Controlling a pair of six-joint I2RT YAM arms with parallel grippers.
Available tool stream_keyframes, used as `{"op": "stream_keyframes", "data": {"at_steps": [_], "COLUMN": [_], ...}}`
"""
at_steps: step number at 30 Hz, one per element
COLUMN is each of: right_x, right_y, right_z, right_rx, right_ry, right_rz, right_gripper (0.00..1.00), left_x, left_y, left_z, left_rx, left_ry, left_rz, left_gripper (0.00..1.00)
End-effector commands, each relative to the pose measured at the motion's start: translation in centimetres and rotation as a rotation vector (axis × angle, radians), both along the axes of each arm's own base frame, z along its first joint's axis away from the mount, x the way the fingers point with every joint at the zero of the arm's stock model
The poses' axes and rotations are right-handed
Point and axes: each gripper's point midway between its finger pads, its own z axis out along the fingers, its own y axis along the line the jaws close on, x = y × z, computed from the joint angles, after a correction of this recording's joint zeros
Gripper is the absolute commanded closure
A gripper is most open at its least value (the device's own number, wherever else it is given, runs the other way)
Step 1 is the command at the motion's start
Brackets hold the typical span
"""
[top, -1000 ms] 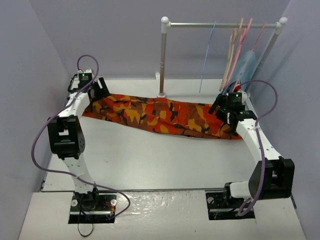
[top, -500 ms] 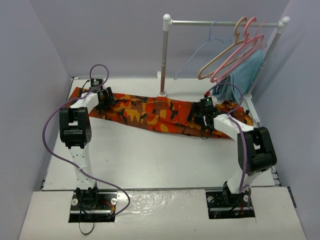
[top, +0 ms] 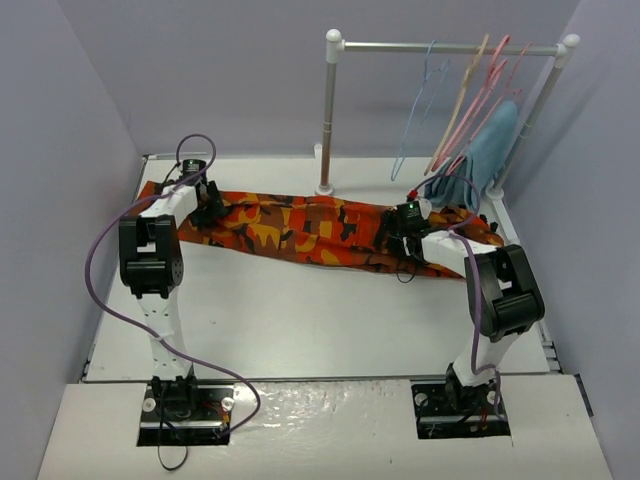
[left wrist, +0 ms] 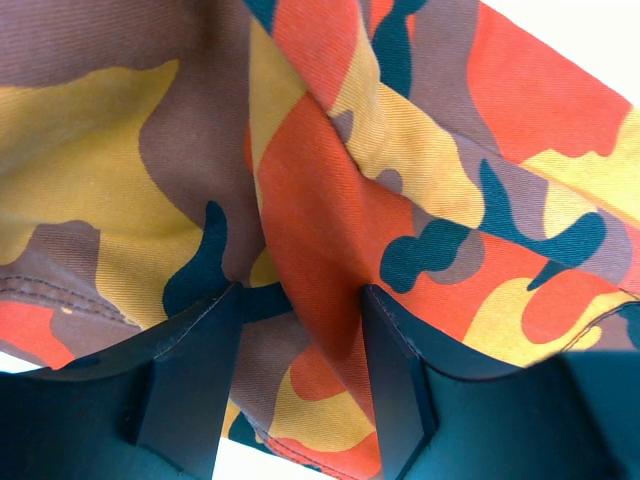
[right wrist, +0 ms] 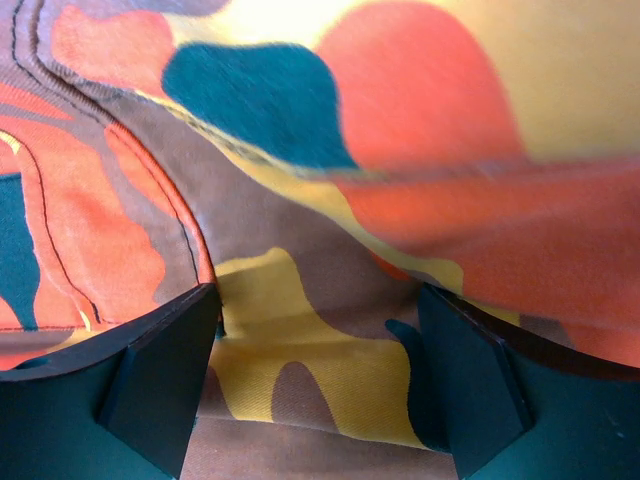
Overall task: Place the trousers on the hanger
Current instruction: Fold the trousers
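The camouflage trousers [top: 300, 228] lie stretched out across the far half of the table. My left gripper [top: 210, 207] is down on their left end. In the left wrist view a raised fold of the trousers [left wrist: 310, 210] runs between the half-closed fingers of that gripper [left wrist: 300, 295], with a gap still showing. My right gripper [top: 392, 236] rests on the right part of the trousers. Its jaws [right wrist: 315, 295] stand wide over flat cloth [right wrist: 290, 370] and hold nothing. The light-blue wire hanger [top: 413, 120] hangs on the rail, apart from both grippers.
A clothes rack [top: 328, 110] stands behind the trousers, its post at the table's far middle. A tan hanger [top: 458, 105], a pink hanger [top: 486, 95] and a teal-blue cloth [top: 488, 150] hang at its right end. Walls close in on both sides.
Both grippers have come down onto the trousers: the left at the left end, the right further left along the cloth. The left jaws have narrowed. The hangers have swung.
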Motion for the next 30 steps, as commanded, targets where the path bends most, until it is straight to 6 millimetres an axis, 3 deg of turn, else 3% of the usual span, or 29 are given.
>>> {"op": "stream_keyframes", "data": {"at_steps": [1, 5, 7, 13, 15, 17, 21, 25, 30], "right_x": [-8.0, -9.4, -9.6, -8.7, -7.5, -6.2, -5.2, -5.3, -5.6], "right_y": [-2.9, -4.7, -5.5, -6.5, -5.6, -3.8, -1.1, 2.0, 5.1], "right_z": [-1.6, 1.4, 2.7, 4.4, 6.0, 8.2, 10.8, 10.6, 8.8], "right_rx": [-0.063, -0.093, -0.093, -0.116, -0.14, -0.14, -0.106, -0.043, 0.005], "right_ry": [0.25, 0.244, 0.231, 0.206, 0.156, 0.081, -0.009, -0.035, -0.037], "right_rz": [-0.073, -0.117, -0.134, -0.071, 0.003, 0.072, 0.16, 0.259, 0.356], "right_gripper": [0.21, 0.2, 0.19, 0.2, 0.2, 0.2, 0.2, 0.2, 0.2], "left_x": [-10.5, -13.3, -14.6, -15.4, -14.7, -13.5, -13.3, -15.0, -16.1], "left_y": [3.0, 3.0, 2.8, 2.9, 3.0, 3.4, 5.1, 7.7, 9.7], "left_z": [-2.0, -0.6, -0.9, 0.4, 2.0, 5.2, 9.1, 10.1, 9.1], "left_rx": [0.038, 0.043, 0.044, 0.054, 0.054, 0.065, 0.087, 0.086, 0.065], "left_ry": [0.301, 0.295, 0.312, 0.276, 0.227, 0.132, 0.028, -0.014, 0.009], "left_rz": [0.116, 0.11, 0.108, 0.101, 0.098, 0.113, 0.19, 0.281, 0.311], "left_gripper": [0.53, 0.53, 0.53, 0.49, 0.45, 0.41, 0.35, 0.34, 0.34]}}
